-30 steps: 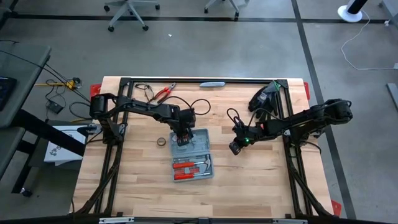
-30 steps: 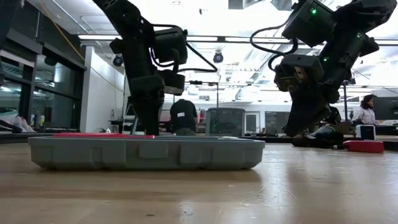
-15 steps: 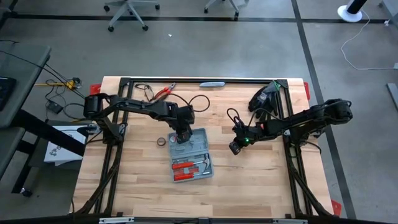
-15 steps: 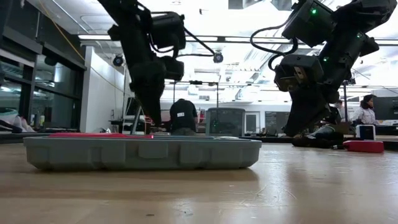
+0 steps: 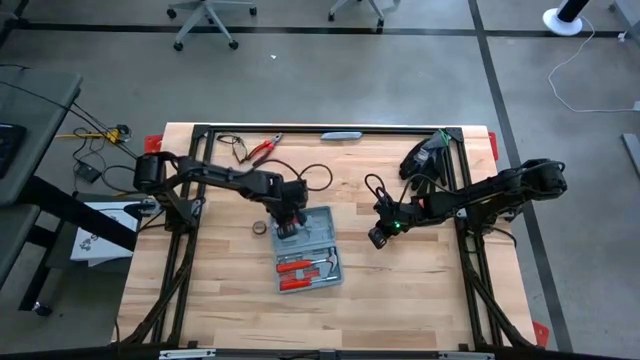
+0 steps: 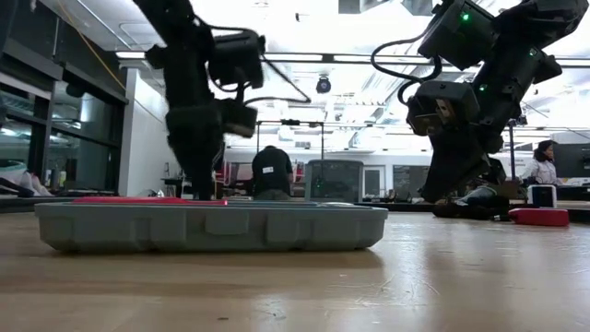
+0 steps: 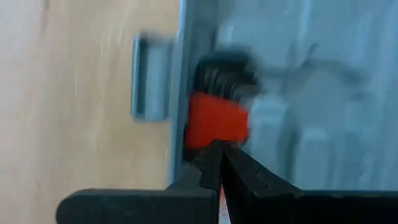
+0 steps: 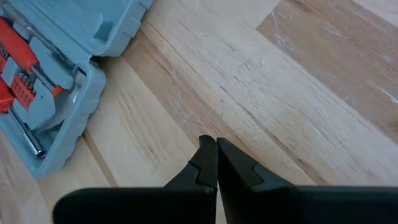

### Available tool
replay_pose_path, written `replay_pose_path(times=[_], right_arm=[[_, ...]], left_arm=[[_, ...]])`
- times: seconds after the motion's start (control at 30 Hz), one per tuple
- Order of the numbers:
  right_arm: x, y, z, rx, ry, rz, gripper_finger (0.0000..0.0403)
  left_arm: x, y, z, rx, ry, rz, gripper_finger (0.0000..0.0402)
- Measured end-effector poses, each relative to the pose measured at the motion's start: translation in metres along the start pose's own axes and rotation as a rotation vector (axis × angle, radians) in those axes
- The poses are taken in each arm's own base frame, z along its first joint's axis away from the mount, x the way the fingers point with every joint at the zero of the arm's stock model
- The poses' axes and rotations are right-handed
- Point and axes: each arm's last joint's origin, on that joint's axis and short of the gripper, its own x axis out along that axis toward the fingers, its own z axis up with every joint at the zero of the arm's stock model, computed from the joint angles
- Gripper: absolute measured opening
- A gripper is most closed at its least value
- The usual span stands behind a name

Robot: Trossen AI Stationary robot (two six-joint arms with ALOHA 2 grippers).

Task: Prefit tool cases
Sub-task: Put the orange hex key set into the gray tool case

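High view shows the tool case (image 5: 308, 248) lying open near the middle of the desk (image 5: 420, 290), red-handled tools (image 5: 297, 270) seated in its nearer half, its far half under the left gripper (image 5: 287, 222). That gripper has its fingers pressed together, and in the left wrist view the tips sit right at a red insert (image 7: 216, 119) beside the case's small handle tab (image 7: 149, 78), though contact itself is too blurred to confirm. Compared with a second ago, the left arm has slid toward its own side along the case's far edge, and the case has turned slightly on the desk, now lying a little more askew; this suggests the gripper is nudging or pressing a piece into its slot rather than carrying anything. The right gripper (image 5: 377, 236) hangs just beside the case over bare wood, fingers closed on nothing, unchanged from the earlier frames. A roll of tape (image 5: 260, 228) lies by the left gripper, and loose pliers (image 5: 262, 150) rest at the desk's far edge.
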Motion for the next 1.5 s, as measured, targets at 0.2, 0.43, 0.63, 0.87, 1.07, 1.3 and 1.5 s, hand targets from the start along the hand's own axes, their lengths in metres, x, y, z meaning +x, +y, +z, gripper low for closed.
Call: replay_pose_path(times=[0.2,0.43,0.63,0.87,1.07,1.3,1.5], right_arm=[[0.000,0.000,0.000,0.004,0.002,-0.001,0.0000],[0.000,0.000,-0.001,0.005,0.021,0.007,0.0000],[0.000,0.000,-0.001,0.015,0.024,0.010,0.0000],[0.000,0.000,-0.001,0.015,0.017,0.005,0.0000],[0.000,0.000,-0.001,0.019,0.017,0.005,0.0000],[0.000,0.000,-0.001,0.035,0.017,0.005,0.0000],[0.000,0.000,-0.001,0.033,0.017,0.004,0.0000]], left_arm=[[0.010,0.001,-0.009,-0.052,-0.020,-0.051,0.0000],[-0.001,0.001,-0.010,-0.097,-0.056,-0.042,0.0000],[-0.019,0.000,-0.007,-0.102,-0.138,-0.051,0.0000],[-0.009,-0.006,-0.005,-0.092,-0.132,-0.069,0.0000],[0.014,-0.009,-0.002,-0.093,-0.095,-0.071,0.0000],[0.016,-0.008,-0.002,-0.095,-0.084,-0.095,0.0000],[-0.005,-0.004,-0.004,-0.126,-0.128,-0.084,0.0000]])
